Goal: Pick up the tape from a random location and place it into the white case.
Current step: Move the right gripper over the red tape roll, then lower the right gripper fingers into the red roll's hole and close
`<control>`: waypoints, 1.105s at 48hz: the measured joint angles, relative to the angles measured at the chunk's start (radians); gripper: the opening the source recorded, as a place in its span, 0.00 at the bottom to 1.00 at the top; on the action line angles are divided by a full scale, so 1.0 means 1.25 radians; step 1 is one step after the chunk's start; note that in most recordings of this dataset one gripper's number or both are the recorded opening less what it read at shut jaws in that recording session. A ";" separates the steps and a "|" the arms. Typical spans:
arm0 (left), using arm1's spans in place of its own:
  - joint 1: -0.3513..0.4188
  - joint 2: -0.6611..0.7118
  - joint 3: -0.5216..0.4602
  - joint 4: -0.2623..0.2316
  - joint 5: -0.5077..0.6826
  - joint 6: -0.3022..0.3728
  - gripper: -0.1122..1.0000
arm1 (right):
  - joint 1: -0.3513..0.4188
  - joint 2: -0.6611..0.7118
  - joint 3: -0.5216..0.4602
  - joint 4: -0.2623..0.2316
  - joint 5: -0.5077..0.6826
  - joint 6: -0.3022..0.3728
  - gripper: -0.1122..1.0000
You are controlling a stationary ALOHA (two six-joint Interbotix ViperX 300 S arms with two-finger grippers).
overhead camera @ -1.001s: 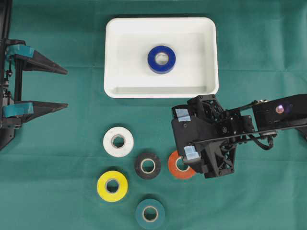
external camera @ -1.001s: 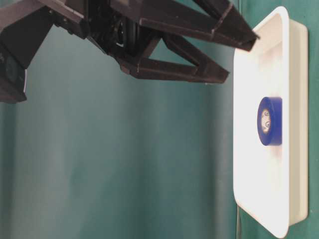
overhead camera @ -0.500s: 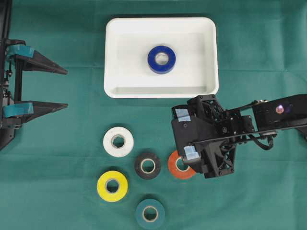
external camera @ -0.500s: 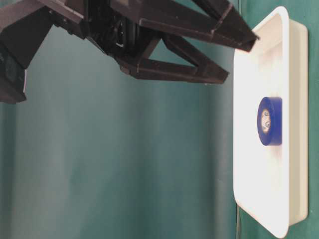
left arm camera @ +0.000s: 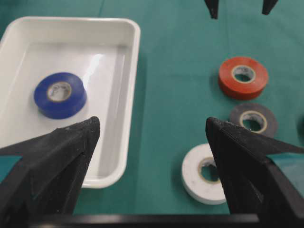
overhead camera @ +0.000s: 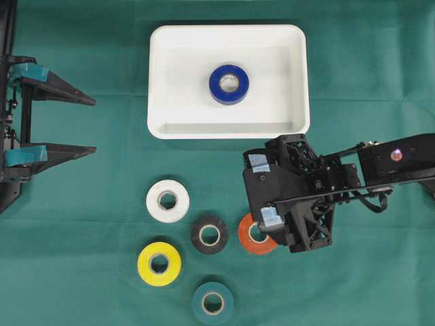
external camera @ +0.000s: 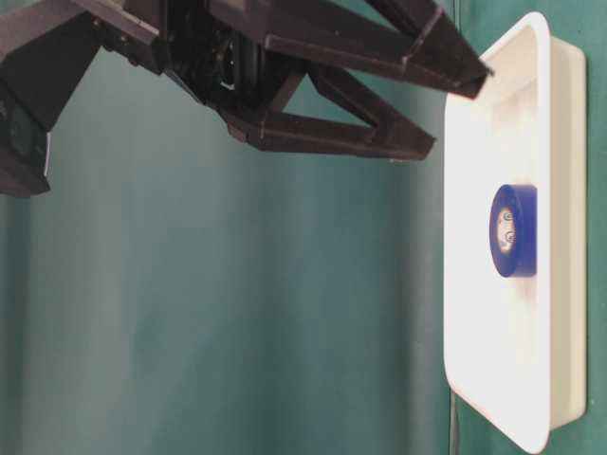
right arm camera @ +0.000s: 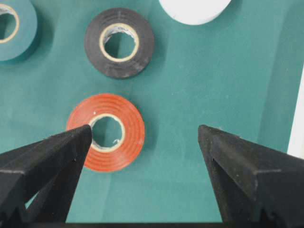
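Orange tape (right arm camera: 106,132) lies flat, off-centre toward one finger of the wide, empty right gripper (right arm camera: 145,137), seemingly above it; left gripper (left arm camera: 152,128), also wide, is far.

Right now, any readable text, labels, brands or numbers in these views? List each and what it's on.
None readable.
Black tape: faint marks on the inner cardboard core, too small and blurred to read.
Blue tape: faint marks on its core, unreadable.
Orange tape, white tape, yellow tape, teal tape: no print visible.
White case: no markings.
Grippers: teal tape patches only, no writing.
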 measured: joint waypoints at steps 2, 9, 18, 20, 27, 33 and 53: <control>0.000 0.000 0.000 0.000 0.000 0.000 0.94 | 0.000 0.000 -0.001 0.000 -0.001 0.000 0.92; 0.000 0.000 0.000 0.000 0.001 0.000 0.94 | 0.000 0.000 -0.001 0.000 -0.002 0.001 0.92; 0.000 0.001 0.000 0.000 0.001 0.000 0.94 | 0.000 0.012 0.005 0.000 -0.027 0.001 0.92; 0.000 0.001 0.000 0.000 0.000 0.000 0.94 | -0.001 0.018 0.010 0.000 -0.032 0.001 0.92; 0.000 0.001 0.000 0.000 0.000 0.000 0.94 | 0.000 0.049 0.025 0.000 -0.050 0.001 0.92; 0.000 0.001 0.000 0.000 0.001 0.000 0.94 | -0.001 0.080 0.036 0.000 -0.075 0.001 0.92; 0.000 0.002 0.000 0.000 0.001 0.000 0.94 | -0.001 0.168 0.053 0.001 -0.161 0.005 0.92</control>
